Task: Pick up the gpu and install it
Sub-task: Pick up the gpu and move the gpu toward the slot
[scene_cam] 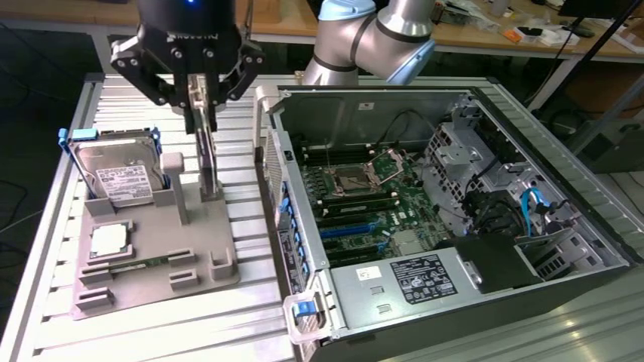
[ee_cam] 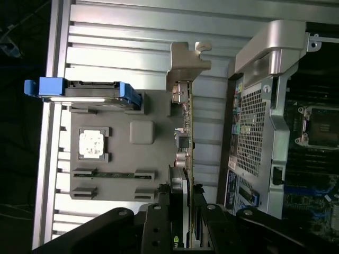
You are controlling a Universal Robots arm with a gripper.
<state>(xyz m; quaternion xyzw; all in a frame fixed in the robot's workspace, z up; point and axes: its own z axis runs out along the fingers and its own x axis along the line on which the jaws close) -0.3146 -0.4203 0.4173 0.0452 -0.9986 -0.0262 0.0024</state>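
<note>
With the claw (scene_cam: 204,105) closed narrowly on the top edge of the gpu (scene_cam: 210,166), which stands upright with its lower end in the grey holder (scene_cam: 151,253) on the desk (scene_cam: 252,317), draw it straight upward, without tilt or twist.

hard drive (scene_cam: 121,177): blue frame, propped in grey holder (scene_cam: 201,260)
cpu chip (scene_cam: 108,240): flat in holder
memory stick (scene_cam: 136,264): near chip
pc case (scene_cam: 352,105): open
</note>
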